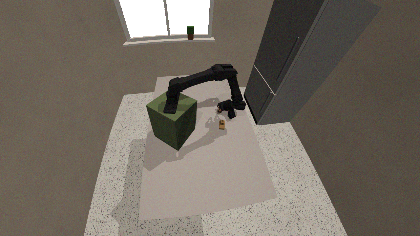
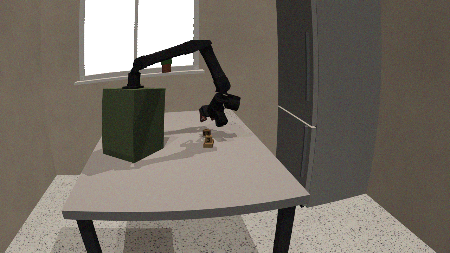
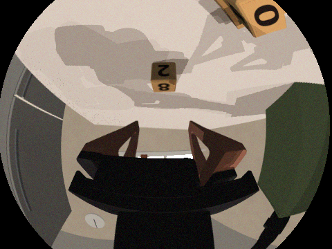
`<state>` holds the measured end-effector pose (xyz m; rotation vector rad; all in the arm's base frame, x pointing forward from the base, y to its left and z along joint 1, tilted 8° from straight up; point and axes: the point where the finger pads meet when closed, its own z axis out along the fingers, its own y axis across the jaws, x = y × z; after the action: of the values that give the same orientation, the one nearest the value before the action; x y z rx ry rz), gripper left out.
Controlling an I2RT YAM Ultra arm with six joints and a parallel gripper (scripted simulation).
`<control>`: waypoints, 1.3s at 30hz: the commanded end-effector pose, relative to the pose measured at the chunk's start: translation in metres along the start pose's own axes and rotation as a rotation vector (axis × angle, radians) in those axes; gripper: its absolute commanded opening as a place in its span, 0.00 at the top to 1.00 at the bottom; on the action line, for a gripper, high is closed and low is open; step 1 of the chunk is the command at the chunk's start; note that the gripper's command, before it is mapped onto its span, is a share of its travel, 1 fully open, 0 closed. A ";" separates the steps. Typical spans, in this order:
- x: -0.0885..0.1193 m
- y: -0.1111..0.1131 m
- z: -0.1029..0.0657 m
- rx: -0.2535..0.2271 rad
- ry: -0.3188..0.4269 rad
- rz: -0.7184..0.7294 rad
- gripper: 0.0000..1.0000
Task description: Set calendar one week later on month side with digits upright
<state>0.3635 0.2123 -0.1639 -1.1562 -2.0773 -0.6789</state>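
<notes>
The calendar tray (image 1: 221, 127) (image 2: 207, 145) (image 3: 226, 10) lies on the table and holds one cube (image 1: 222, 121) (image 2: 208, 138) (image 3: 265, 16), which shows a 3 on its side in the exterior view and a 0 on top. The month's name is not readable. A loose cube (image 2: 206, 132) (image 3: 163, 77) stands on the table behind the tray, with an 8 on its top and a 2 on a side in the wrist view. It is mostly hidden in the top view. My gripper (image 2: 207, 120) (image 3: 163, 124) is open and empty, above and apart from the loose cube.
The green block (image 1: 176, 126) (image 2: 133, 125) (image 3: 295, 145) carries the arm's base and stands left of the tray on the table (image 1: 211, 182) (image 2: 188, 182). The tall grey fridge (image 1: 311, 61) (image 2: 346, 94) (image 3: 38, 138) stands beyond the table's right edge.
</notes>
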 end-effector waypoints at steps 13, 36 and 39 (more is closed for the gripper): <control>0.006 0.004 -0.004 0.001 -0.147 -0.009 0.34; 0.009 0.005 -0.004 -0.012 -0.521 -0.006 0.34; 0.009 0.005 -0.004 -0.012 -0.523 -0.006 0.34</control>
<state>0.3553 0.2240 -0.1548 -1.3963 -2.4785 -0.4265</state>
